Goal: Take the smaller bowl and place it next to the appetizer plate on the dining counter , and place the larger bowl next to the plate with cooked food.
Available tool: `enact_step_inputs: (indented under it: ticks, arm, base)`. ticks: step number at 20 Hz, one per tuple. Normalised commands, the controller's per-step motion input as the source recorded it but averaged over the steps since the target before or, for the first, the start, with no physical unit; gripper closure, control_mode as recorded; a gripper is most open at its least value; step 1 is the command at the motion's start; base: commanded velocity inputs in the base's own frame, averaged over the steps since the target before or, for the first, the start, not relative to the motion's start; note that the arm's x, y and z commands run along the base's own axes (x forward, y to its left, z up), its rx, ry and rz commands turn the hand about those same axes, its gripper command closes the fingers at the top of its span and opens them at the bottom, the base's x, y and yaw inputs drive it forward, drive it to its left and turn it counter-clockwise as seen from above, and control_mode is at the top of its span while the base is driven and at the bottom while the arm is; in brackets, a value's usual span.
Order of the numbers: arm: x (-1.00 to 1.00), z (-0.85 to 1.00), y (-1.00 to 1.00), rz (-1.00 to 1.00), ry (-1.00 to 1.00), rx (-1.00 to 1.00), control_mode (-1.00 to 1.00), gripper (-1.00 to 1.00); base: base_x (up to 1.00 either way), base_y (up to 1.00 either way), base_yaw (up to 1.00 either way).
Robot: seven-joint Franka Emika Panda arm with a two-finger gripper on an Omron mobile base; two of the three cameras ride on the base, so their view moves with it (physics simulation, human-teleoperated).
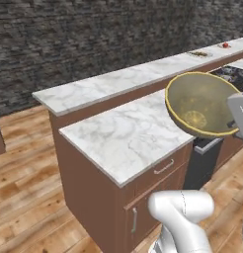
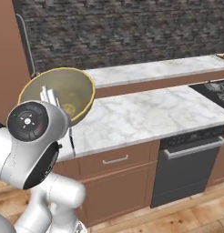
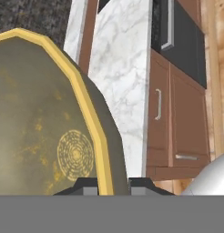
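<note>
The gripper [image 3: 113,185] is clamped on the yellow rim of the larger bowl [image 1: 201,103], one finger inside and one outside. The bowl is tilted on its side in the air, above the near marble worktop [image 1: 128,133]. Far along the dining counter [image 1: 118,81] sit the grey plate [image 1: 198,53] and appetizer plate [image 1: 225,45].

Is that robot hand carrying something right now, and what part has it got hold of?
Yes: the gripper holds the larger bowl by its yellow rim, one finger inside and one outside, lifted above the lower counter.
</note>
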Motion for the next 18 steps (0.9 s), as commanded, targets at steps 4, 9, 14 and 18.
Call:
enact_step_inputs:
  ticks: [4, 9, 14, 18]
  arm:
    - [0.00, 0.00, 0.00, 0.00, 0.00, 0.00, 1.00, 1.00]
    - [0.00, 0.00, 0.00, 0.00, 0.00, 0.00, 1.00, 1.00]
    - [0.00, 0.00, 0.00, 0.00, 0.00, 0.00, 1.00, 1.00]
    - [0.00, 0.00, 0.00, 0.00, 0.00, 0.00, 1.00, 1.00]
  base:
    - [-1.00, 1.00, 0.04]
    - [-0.65, 1.00, 0.00]
    - [0.49, 1.00, 0.00]
    - [1.00, 1.00, 0.00]
